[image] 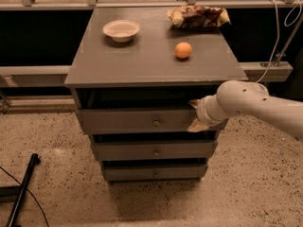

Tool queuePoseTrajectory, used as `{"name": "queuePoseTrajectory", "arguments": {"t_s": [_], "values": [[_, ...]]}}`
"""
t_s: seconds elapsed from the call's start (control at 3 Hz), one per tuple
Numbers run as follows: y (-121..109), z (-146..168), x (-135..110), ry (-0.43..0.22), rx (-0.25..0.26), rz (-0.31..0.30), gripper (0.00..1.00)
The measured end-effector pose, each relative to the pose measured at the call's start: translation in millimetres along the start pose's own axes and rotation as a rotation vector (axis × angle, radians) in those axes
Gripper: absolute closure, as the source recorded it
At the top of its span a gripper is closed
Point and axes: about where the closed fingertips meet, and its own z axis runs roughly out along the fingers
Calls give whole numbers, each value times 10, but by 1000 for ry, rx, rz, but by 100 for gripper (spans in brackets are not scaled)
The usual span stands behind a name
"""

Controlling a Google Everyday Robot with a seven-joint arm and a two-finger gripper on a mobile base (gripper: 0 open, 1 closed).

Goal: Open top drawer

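Grey wood cabinet [142, 63]: centre of the view, three drawers stacked under a flat top.
Top drawer [123, 121]: directly under the top, its long front standing forward of the two below, with a dark gap above it.
Brass knob [156, 122]: centre of that front.
Gripper [195, 115]: at 3 o'clock from the knob, against the right end of the top drawer's front; its grip is about half open and closing.
Arm [255, 105]: white, entering from 3 o'clock.
Bowl [121, 30]: on the top, toward 11 o'clock.
Orange [183, 50]: at 4 o'clock from the bowl.
Snack bag [198, 17]: at 1 o'clock from the orange, by the back edge.
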Motion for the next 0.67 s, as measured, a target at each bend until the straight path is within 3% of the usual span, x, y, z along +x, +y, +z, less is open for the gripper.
{"name": "queuePoseTrajectory", "arguments": {"t_s": [0.33, 0.67], "values": [[41, -158, -179, 0, 3, -51, 68], [5, -202, -198, 0, 3, -51, 68]]}}
